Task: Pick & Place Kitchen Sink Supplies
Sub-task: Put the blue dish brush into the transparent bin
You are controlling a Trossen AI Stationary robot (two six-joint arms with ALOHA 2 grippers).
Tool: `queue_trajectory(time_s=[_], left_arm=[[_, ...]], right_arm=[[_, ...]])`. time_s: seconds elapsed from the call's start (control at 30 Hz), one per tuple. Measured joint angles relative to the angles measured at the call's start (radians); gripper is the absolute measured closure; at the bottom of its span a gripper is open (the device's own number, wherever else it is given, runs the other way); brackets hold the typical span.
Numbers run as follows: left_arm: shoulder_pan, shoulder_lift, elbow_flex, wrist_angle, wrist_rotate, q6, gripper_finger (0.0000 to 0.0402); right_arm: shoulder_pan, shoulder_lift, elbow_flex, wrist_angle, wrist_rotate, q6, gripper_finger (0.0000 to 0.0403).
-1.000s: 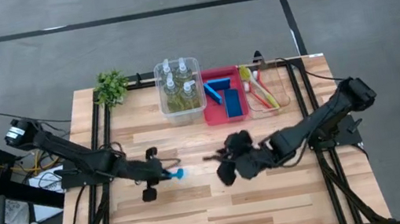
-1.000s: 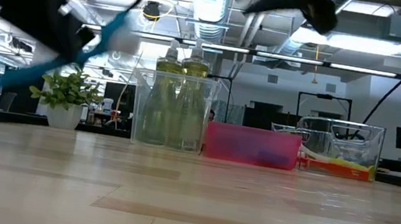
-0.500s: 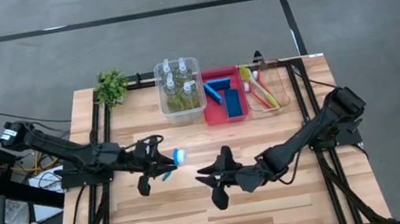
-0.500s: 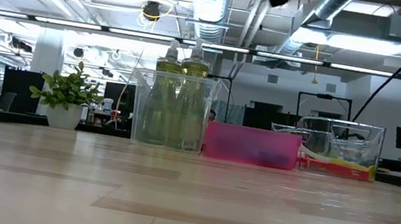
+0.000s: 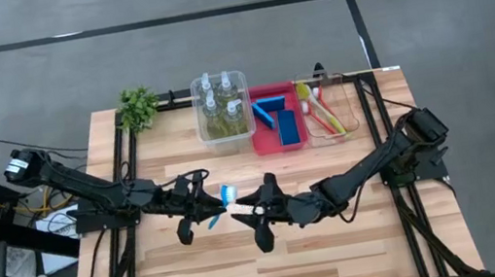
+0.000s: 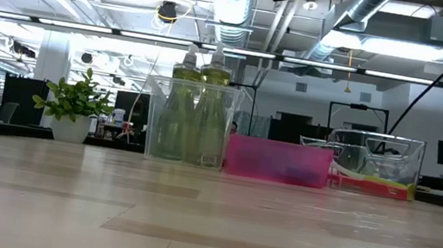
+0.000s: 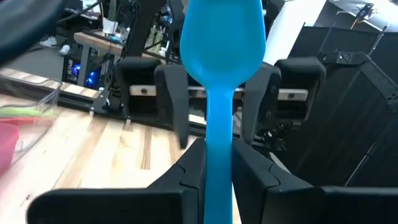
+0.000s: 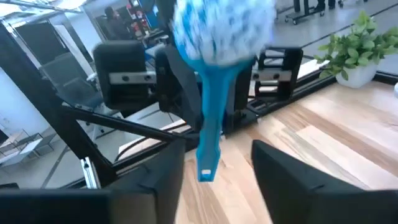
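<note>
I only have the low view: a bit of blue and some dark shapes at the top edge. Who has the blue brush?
Observer: The left gripper has it, shut on the blue brush by its handle.
Operator: Where is the right arm?
Observer: The right gripper faces the left one, its fingers open on either side of the handle's end, not touching it.
Operator: And where over the table is this?
Observer: Above the middle of the table, in front of the clear bin of soap bottles, with the bristled head pointing at the right arm.
</note>
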Motion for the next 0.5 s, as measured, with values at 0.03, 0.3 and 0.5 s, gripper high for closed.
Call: queue_trajectory(time_s=[0.03, 0.3, 0.5], left_arm=[[0.000, 0.000, 0.000, 0.002, -0.001, 0.000, 0.0353], [0.000, 0.000, 0.000, 0.007, -0.005, 0.000, 0.0352], [0.000, 0.007, 0.000, 0.005, -0.030, 0.000, 0.0352]], right_arm=[[-0.003, 0.000, 0.002, -0.004, 0.000, 0.000, 0.0212], [-0.051, 0.000, 0.031, -0.001, -0.006, 0.000, 0.0138], [-0.090, 0.000, 0.048, -0.002, -0.074, 0.000, 0.0133]])
